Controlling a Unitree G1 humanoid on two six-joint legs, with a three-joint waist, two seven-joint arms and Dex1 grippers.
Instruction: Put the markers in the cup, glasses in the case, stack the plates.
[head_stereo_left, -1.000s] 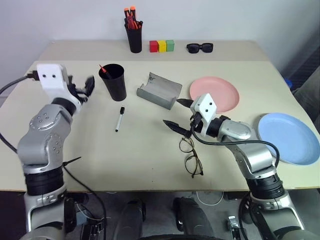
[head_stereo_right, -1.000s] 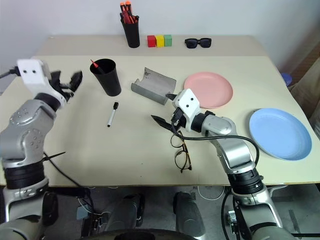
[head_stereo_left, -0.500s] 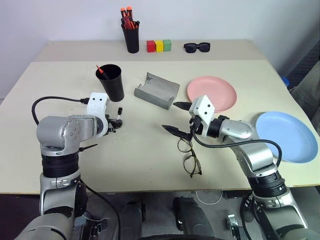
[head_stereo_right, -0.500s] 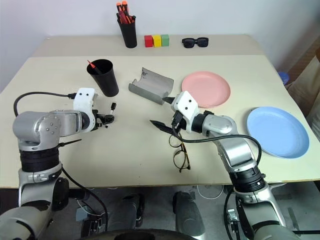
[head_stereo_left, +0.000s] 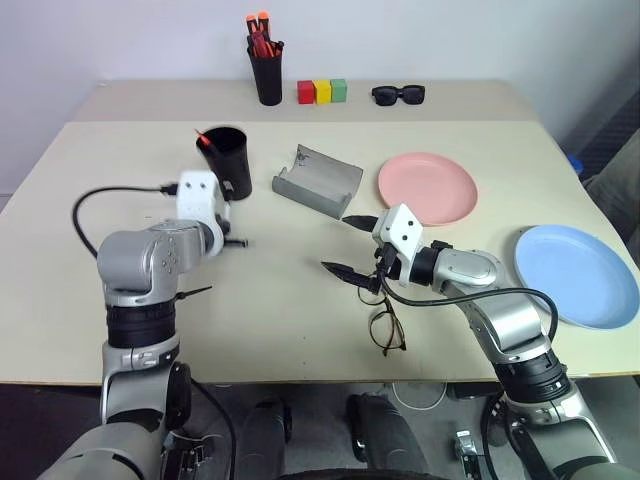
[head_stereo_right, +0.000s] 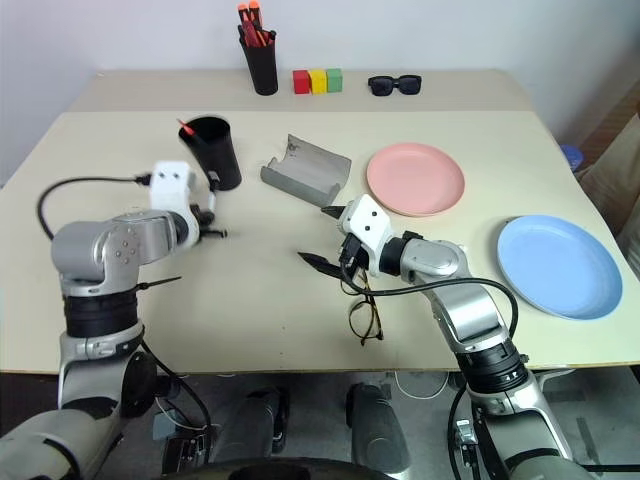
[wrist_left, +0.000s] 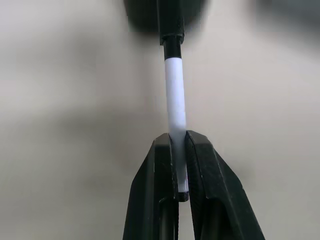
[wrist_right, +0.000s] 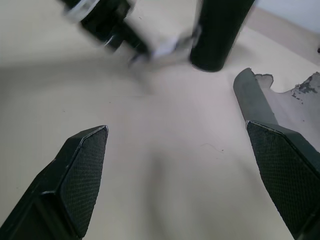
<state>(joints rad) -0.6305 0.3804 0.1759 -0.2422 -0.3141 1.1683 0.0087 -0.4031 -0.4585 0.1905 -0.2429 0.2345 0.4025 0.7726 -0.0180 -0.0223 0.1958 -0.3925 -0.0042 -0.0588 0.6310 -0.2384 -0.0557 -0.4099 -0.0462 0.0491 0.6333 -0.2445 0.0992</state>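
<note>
Left wrist view, left fingers (wrist_left: 179, 165) clamped on white marker (wrist_left: 175, 100), right fingers (wrist_right: 280, 170) spread wide, empty

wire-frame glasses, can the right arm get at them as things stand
Probably yes. The right gripper hangs open just above the far end of the glasses, which lie flat and alone on the table, with nothing over or against them. The case and pink plate sit farther back, out of the path.

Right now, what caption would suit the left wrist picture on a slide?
Black jaws shut on the slim white-bodied marker with a black cap, above the beige table.
</note>
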